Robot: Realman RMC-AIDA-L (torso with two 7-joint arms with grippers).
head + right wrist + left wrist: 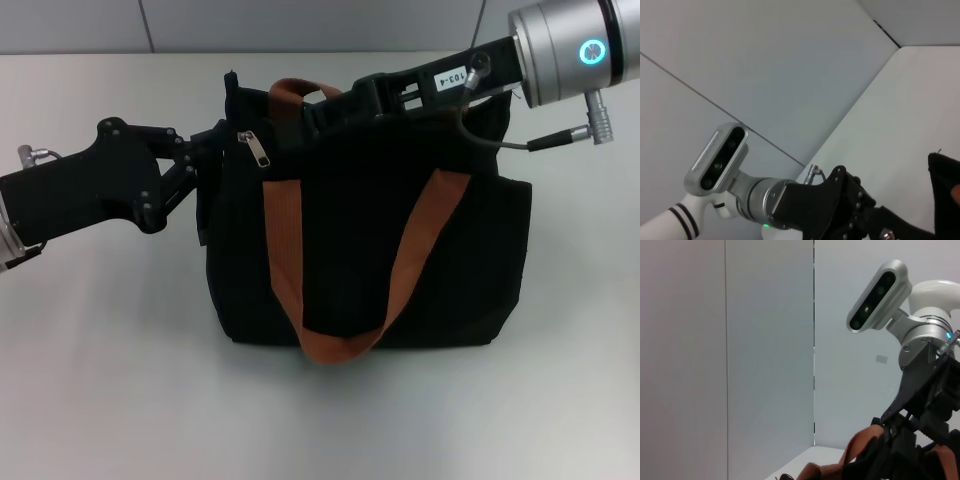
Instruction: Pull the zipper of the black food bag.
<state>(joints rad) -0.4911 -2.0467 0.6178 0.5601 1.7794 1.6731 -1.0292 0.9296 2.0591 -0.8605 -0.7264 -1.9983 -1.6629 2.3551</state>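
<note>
The black food bag [400, 250] stands upright mid-table, one orange-brown strap handle [285, 250] hanging down the front and the other standing up at the rear. The small silver zipper pull [253, 148] hangs free at the bag's upper left, on the zip line. My left gripper [208, 148] comes in from the left and is shut on the bag's upper left edge, just left of the pull. My right gripper [305, 118] reaches in from the upper right and lies over the bag's top by the rear handle [300, 90], to the right of the pull. It also shows in the left wrist view [920, 420].
The white table [100, 380] lies around the bag, with a grey wall [300, 25] behind. The right wrist view shows my left arm's black gripper body [835, 210] and a corner of the bag [945, 195].
</note>
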